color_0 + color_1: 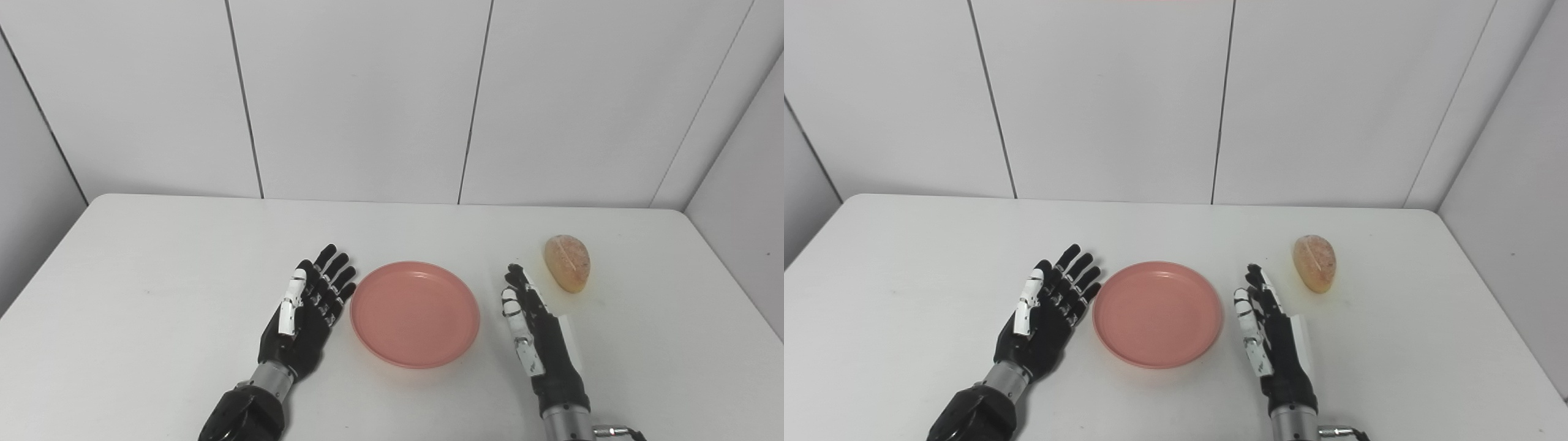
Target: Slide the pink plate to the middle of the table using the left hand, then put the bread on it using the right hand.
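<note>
From my remote seat, both hands lie empty with fingers spread, the left hand just beside the pink plate mid-tabletop, the right hand near the bread, which I fear might roll away if nudged.

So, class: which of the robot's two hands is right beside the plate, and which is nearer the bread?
The left hand lies beside the plate, fingers at its left rim. The right hand, standing edge-on, is nearer the bread, touching neither.
</note>
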